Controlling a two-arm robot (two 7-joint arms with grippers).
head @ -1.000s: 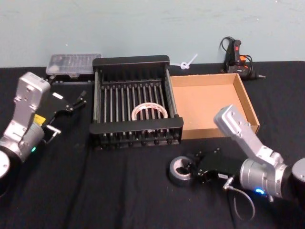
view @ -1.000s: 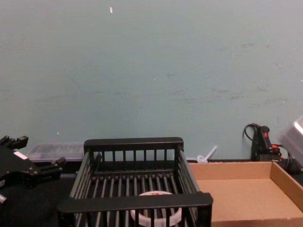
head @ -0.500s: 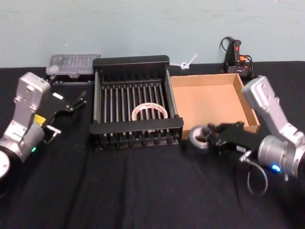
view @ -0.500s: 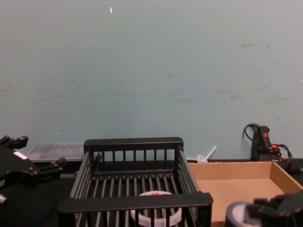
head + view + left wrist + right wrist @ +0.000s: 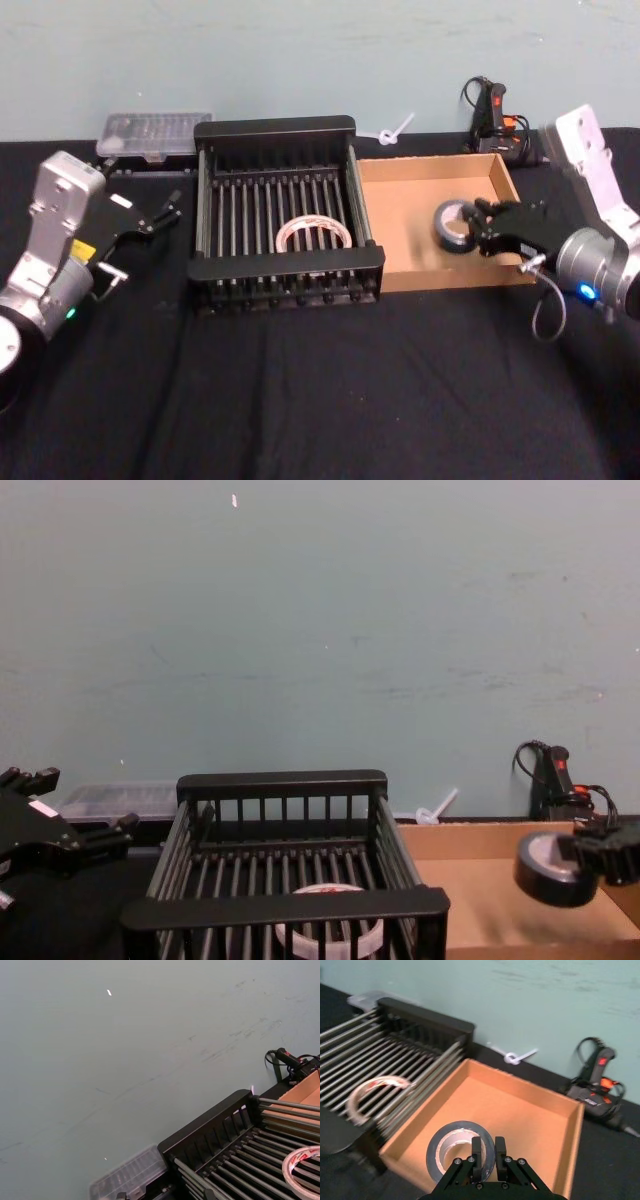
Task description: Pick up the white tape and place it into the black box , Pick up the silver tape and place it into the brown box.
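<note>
My right gripper (image 5: 480,226) is shut on the rim of the silver tape (image 5: 452,224), holding it in the air above the right half of the brown box (image 5: 400,210). The right wrist view has the silver tape (image 5: 455,1152) pinched at its near wall between the fingers (image 5: 478,1152), over the cardboard floor. From the chest, the silver tape (image 5: 547,868) hangs above the brown box (image 5: 470,880). The white tape (image 5: 313,234) lies flat on the slats inside the black box (image 5: 275,128). My left gripper (image 5: 160,216) is open, parked left of the black box.
A clear plastic case (image 5: 155,136) lies left of the black box, by its back corner. A black and orange glue gun (image 5: 495,118) with its cable and a white zip tie (image 5: 392,131) sit behind the brown box. Black cloth covers the table in front.
My right gripper lifted the silver tape off the cloth in front of the boxes and carried it up and back over the brown box. The left arm has stayed still.
</note>
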